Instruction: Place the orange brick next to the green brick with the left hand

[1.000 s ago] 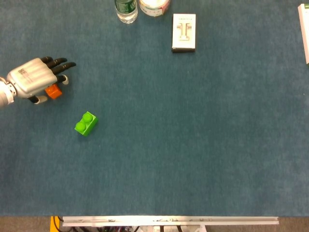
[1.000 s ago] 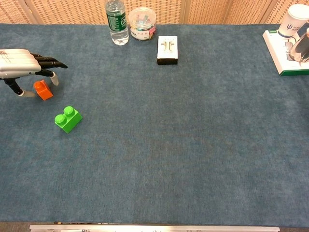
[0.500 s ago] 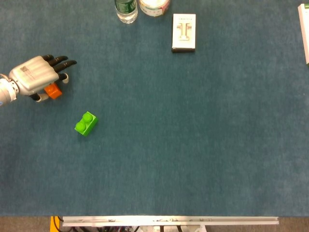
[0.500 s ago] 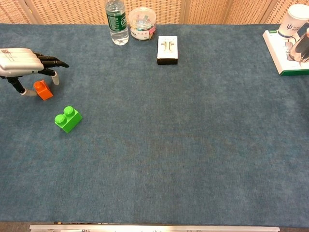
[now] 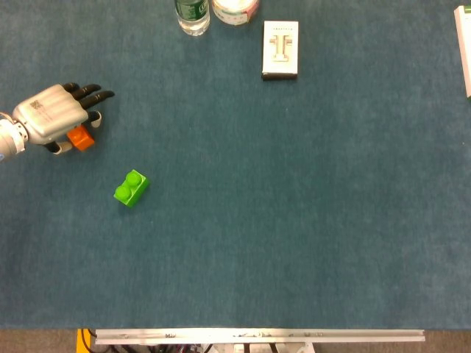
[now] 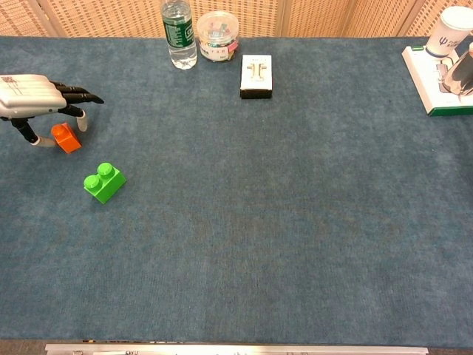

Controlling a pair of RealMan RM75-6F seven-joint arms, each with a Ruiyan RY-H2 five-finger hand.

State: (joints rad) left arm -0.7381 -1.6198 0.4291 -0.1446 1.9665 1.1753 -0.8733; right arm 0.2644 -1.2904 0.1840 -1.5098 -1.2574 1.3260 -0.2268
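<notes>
The small orange brick (image 5: pixel 82 138) (image 6: pixel 66 137) lies on the blue table cloth at the far left. My left hand (image 5: pixel 53 115) (image 6: pixel 35 100) hovers just above it, fingers spread and pointing right. In the chest view the thumb stands down to the brick's left and one finger to its right, with small gaps, so the hand straddles the brick without gripping it. The green brick (image 5: pixel 131 187) (image 6: pixel 104 182) sits on the cloth a short way nearer and to the right of the orange one, apart from it. My right hand is not in view.
At the far edge stand a water bottle (image 6: pixel 178 35), a clear tub (image 6: pixel 217 36) and a white box (image 6: pixel 256 76). A white tray (image 6: pixel 436 78) with a cup (image 6: pixel 448 31) is at the far right. The blue cloth (image 6: pixel 281 207) covers the table.
My left hand has drifted slightly left and away while staying over the orange brick. Neither brick has moved.
</notes>
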